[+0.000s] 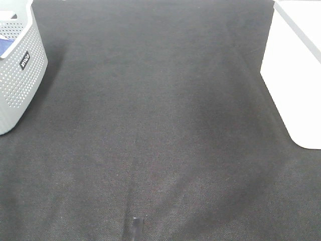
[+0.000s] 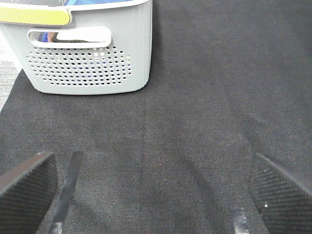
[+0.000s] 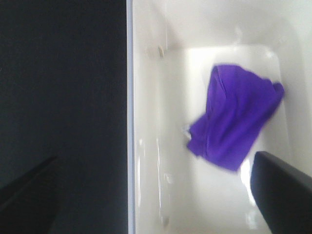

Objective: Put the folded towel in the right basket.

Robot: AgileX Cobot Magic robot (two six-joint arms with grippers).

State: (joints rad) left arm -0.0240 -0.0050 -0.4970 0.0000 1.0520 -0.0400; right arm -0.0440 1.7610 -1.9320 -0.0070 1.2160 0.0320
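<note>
Now purple folded towel (image 3: 235, 117) lies crumpled on floor of white basket (image 3: 161, 141), seen from right wrist view, image blurred. Right gripper (image 3: 156, 195) hangs above basket rim, jaws spread wide, nothing between them; one finger (image 3: 282, 190) over basket interior, other over dark mat. Left gripper (image 2: 153, 190) jaws also spread wide, empty, above black mat (image 1: 160, 125), facing grey perforated basket (image 2: 92, 58) with blue item inside. Overhead: grey basket far left, white basket (image 1: 296, 75) far right, well apart.

Small dark label (image 1: 25, 61) on grey basket (image 1: 20, 85) wall; lettering too blurred to read
</note>
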